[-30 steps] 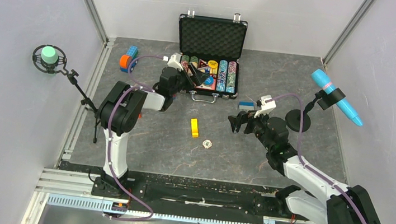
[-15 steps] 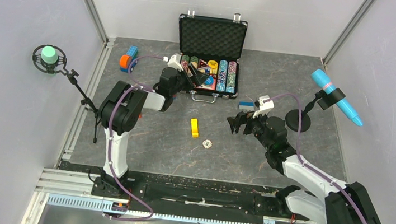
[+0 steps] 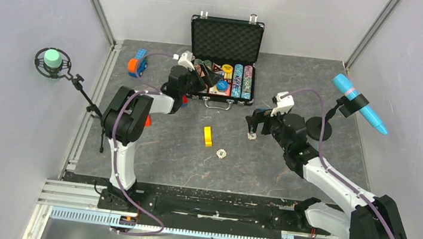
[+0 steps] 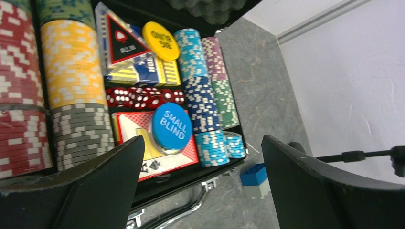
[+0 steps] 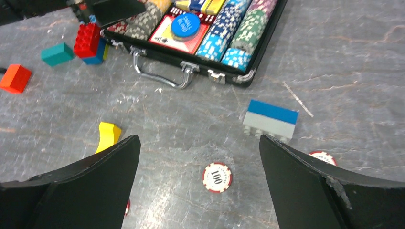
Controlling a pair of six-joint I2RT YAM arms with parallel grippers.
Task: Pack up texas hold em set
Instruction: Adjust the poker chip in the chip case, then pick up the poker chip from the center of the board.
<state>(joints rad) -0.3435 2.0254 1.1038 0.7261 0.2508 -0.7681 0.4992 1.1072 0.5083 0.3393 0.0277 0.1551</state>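
The briefcase [image 3: 225,40] is stood open at the far side of the table [image 3: 180,158]. Its lid is propped upright and its rows of poker chips [image 4: 71,71] are seated in the foam, with the blue small blind button [image 4: 172,128] laid on the cards. The step in hand is judged to be the gathering of strays, since some pieces are left out on the table, apart from the case.

The 100 chip [image 5: 218,177] is seen between the fingers of the right gripper [image 5: 198,140], which is held fully open above the table with nothing in it. A second chip [image 5: 324,157] is half hidden behind one finger of that gripper, and a third chip [image 3: 221,153] lies near the yellow block [image 3: 208,136]. The left gripper [image 4: 203,143] hovers over the case's contents, likewise spread wide and empty.

Next, the right gripper would need to be lowered until its fingertips meet the table on either side of the 100 chip (a thin, flat disc, so little edge is offered for a pinch). The blue-and-grey brick [image 5: 270,119] just beyond should be left untouched. The lid can be shut only once the strays are in.
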